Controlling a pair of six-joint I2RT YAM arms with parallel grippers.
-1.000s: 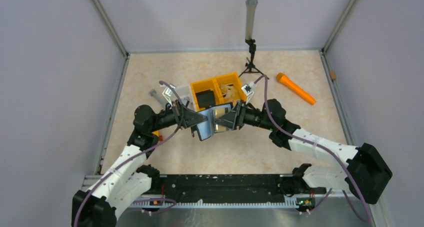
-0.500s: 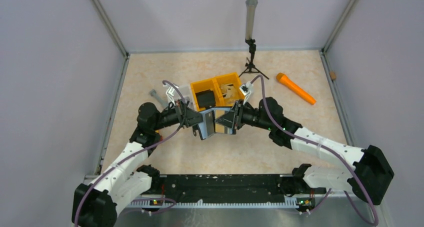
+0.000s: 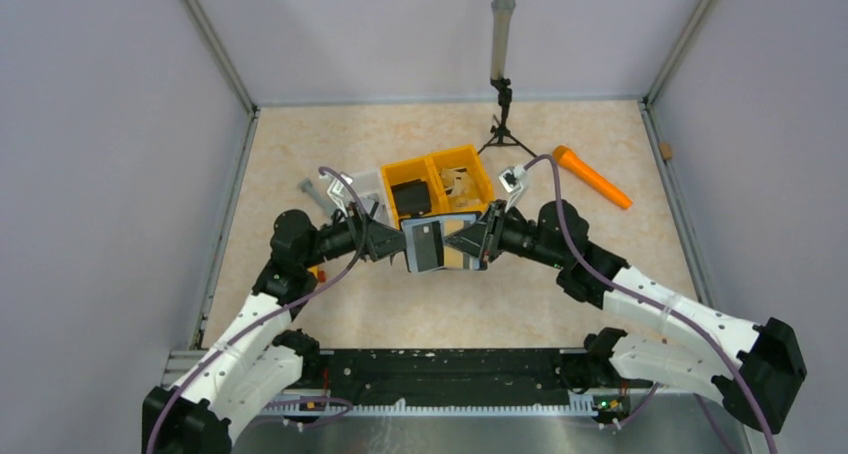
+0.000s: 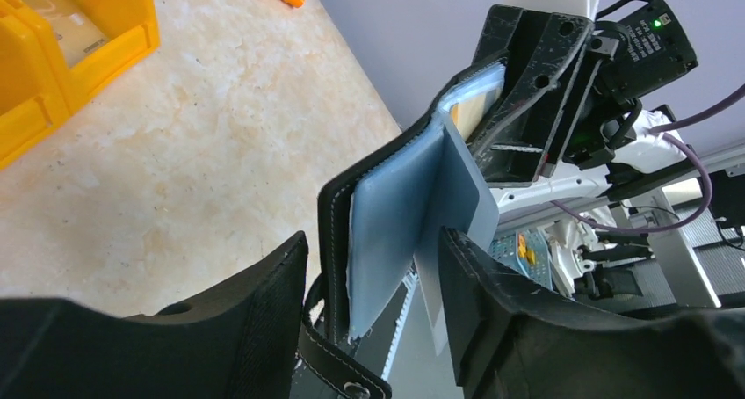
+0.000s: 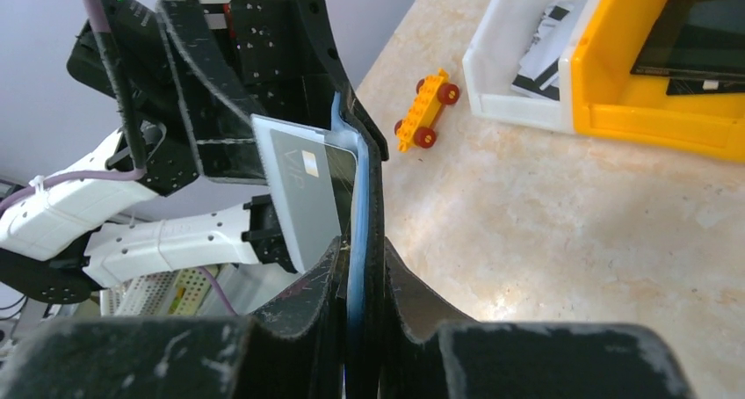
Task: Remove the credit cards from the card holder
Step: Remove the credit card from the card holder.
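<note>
Black card holder [image 4: 386,232] hangs above the tabletop [image 3: 520,304], pinched at one edge by our right jaws; our left jaws stand open around it. On that single grip we judge it could slip, spilling the grey card [image 5: 303,197].

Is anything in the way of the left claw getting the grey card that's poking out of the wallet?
The holder itself is in the way. The open left claw straddles the card holder, and the grey card sticks out bare. The holder's pale pages sit in that same gap, though. The right claw pinches the holder's other edge.
</note>
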